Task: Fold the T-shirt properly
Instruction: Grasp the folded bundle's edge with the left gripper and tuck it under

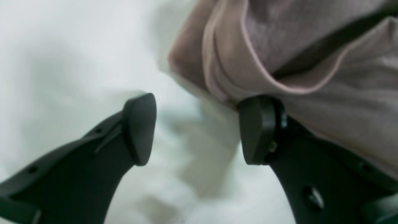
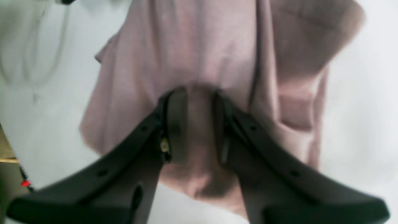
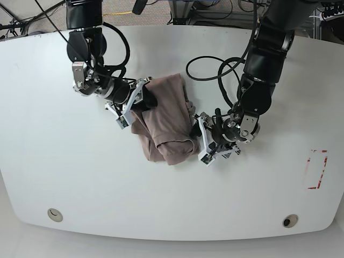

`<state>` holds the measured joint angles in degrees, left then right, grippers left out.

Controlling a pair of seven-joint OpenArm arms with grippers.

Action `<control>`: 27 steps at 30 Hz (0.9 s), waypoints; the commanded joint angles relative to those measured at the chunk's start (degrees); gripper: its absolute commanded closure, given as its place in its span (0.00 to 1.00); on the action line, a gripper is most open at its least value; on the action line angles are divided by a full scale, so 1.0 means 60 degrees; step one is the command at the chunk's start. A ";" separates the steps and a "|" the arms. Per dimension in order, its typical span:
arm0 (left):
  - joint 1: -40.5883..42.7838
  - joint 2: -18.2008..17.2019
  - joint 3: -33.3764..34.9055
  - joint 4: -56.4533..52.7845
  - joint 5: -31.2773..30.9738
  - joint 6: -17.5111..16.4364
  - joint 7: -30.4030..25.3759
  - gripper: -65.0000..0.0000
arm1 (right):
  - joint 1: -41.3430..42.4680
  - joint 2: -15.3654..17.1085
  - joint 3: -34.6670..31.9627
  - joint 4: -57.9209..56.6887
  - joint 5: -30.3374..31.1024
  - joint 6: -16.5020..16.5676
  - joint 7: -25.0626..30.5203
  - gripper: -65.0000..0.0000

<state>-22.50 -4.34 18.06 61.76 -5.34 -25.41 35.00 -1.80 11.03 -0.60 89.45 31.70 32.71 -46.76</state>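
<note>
Left wrist view
Nearest: two dark fingers (image 1: 138,129) of the left gripper (image 1: 199,129), spread wide with bare white bench (image 1: 62,62) showing in the gap.
Jaws: open, nothing between them.
Shirt: the T-shirt (image 1: 311,56) fills the upper right of this view, bunched in soft folds with a hemmed edge curling across it.
Contact: the right-hand finger sits at the shirt's lower edge, the cloth draping over its outer side; the other finger is clear of the cloth, over the bench.

Right wrist view
Nearest: the right gripper (image 2: 199,124), its two fingers (image 2: 177,124) close together.
Jaws: closed on a pinch of shirt, a ridge of cloth rising between the pads.
Shirt: the T-shirt (image 2: 192,56) spreads away from the jaws across the white bench (image 2: 367,109), with a folded flap and layered edges on the right side.
Sharpness: blurred, so the finer seams cannot be told.

Base view
Shirt: the T-shirt (image 3: 166,121) lies in a crumpled heap near the middle of the bench (image 3: 80,183), between the two arms.
Right gripper (image 3: 144,99): at the shirt's upper left edge, gripping the cloth.
Left gripper (image 3: 201,141): just beside the shirt's lower right edge.
Cables: black cables (image 3: 207,67) loop from the arms above the bench.
Marking: a red outline (image 3: 317,169) is near the bench's right edge, well apart from the shirt.
</note>
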 commanded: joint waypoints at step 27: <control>0.3728 0.0628 -0.0014 0.6183 -0.0069 0.0008 0.1367 0.40 | 0.1685 0.0528 0.1221 -0.0732 0.0247 -0.0199 -0.0580 0.65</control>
<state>0.36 -1.91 18.00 97.78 -5.15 -25.47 44.36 6.87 13.19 6.70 85.95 31.88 31.05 -51.48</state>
